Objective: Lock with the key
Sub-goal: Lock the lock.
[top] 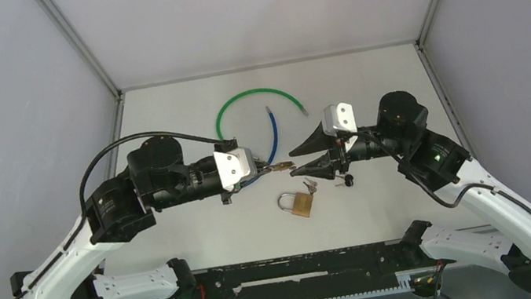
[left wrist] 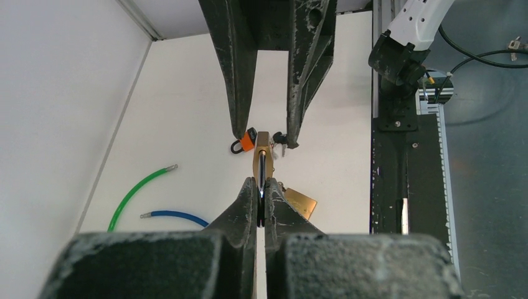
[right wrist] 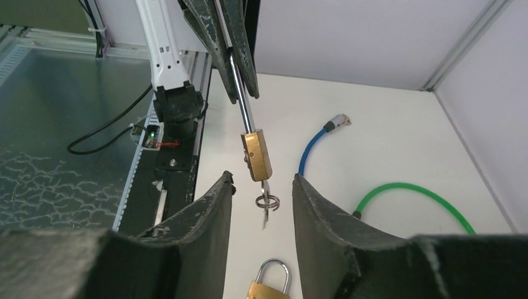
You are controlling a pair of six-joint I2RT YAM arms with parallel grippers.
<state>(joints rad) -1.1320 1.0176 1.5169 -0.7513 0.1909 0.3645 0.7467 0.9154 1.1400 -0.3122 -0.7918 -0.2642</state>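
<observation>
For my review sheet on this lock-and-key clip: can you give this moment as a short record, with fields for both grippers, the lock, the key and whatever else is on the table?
left gripper: shut on the shackle of the padlock, held above the table
right gripper: open, fingers either side of the key
key: in the padlock's underside, ring hanging
second padlock: lying on the table
loose keys: beside the second padlock
green cable, blue cable: farther back

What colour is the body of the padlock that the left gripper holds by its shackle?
Brass gold; the padlock shows best in the right wrist view.
</observation>
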